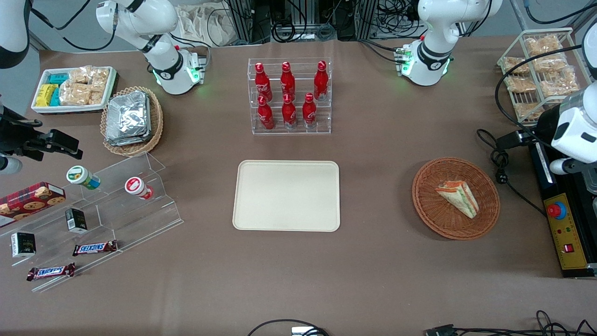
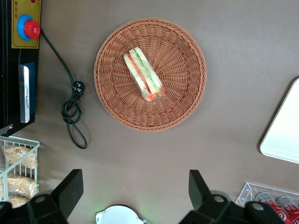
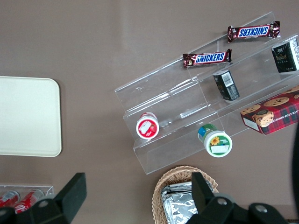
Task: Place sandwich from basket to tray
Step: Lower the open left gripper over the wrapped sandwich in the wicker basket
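Note:
The sandwich (image 1: 458, 198) (image 2: 144, 74), a clear-wrapped wedge with green and red filling, lies on its side in the round reddish-brown basket (image 1: 429, 210) (image 2: 182, 102). Nothing lies on the cream tray (image 1: 287, 195) (image 2: 285, 135) (image 3: 28, 116), which sits mid-table, apart from the basket at the working arm's end. My gripper (image 2: 135, 186) hangs high over bare table beside the basket, toward the working arm's end. It is open, its two black fingers (image 2: 70, 186) spread wide with nothing between them. The working arm's wrist (image 1: 571, 130) shows at the frame edge in the front view.
A black control box with a red button (image 1: 564, 228) and a coiled cable (image 1: 501, 168) lie close to the basket. A wire rack of snack packs (image 1: 541, 70) stands farther back. A clear rack of red bottles (image 1: 290, 95) stands farther from the camera than the tray.

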Robot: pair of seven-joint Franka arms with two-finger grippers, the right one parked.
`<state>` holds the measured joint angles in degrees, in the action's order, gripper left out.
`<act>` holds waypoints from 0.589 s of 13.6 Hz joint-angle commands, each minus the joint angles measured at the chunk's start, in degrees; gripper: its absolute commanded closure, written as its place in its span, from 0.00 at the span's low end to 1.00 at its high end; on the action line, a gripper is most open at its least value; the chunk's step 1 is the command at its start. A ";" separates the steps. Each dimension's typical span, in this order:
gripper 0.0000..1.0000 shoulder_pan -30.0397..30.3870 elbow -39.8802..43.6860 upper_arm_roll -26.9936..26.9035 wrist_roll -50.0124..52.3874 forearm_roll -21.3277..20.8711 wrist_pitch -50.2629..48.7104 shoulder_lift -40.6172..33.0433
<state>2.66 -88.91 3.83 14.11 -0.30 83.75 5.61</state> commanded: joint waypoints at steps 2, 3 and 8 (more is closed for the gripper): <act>0.00 0.42 2.16 0.30 0.40 -0.23 -1.75 0.89; 0.00 0.42 2.16 0.30 0.40 0.38 -1.58 1.42; 0.00 0.59 -0.21 0.21 1.62 0.73 0.62 5.19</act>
<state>2.66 -89.08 3.83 14.47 -0.26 83.84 8.90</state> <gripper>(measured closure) 0.000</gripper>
